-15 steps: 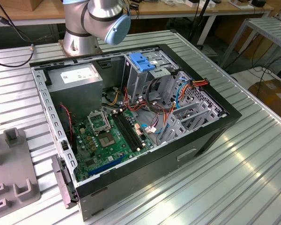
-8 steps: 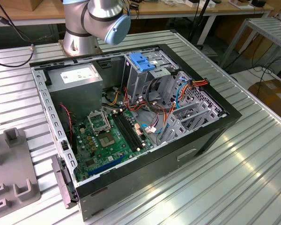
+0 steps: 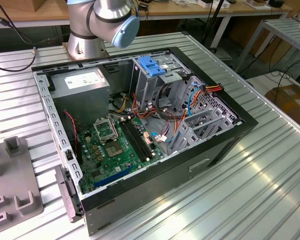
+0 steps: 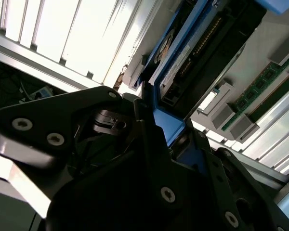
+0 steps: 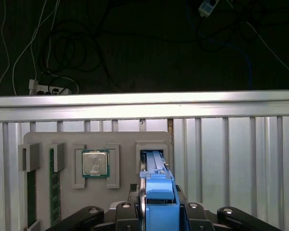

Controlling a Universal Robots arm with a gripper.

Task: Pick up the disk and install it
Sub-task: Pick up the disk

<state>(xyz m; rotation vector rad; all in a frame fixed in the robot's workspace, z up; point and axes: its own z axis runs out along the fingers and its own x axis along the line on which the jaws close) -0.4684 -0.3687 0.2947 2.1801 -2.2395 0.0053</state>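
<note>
The gripper (image 5: 156, 207) is closed on the disk (image 5: 157, 185). Its fingers (image 4: 140, 115) press the blue carrier bracket (image 4: 168, 126) from the two flat sides, which I judge gives a firm hold on such a thin body. The disk stands on its edge at the slot of the grey holder tray (image 5: 120, 139), beside the processor chip (image 5: 95, 163), on the slatted metal surface (image 5: 231, 159). Its long axis runs from the gripper toward the slot, and its narrow edge faces the first wrist view. The open computer case (image 3: 230, 135) sits on the same surface

no legible txt, white label (image 3: 83, 79) on PSU (image 3: 85, 101), print seemingly unreadable
</note>
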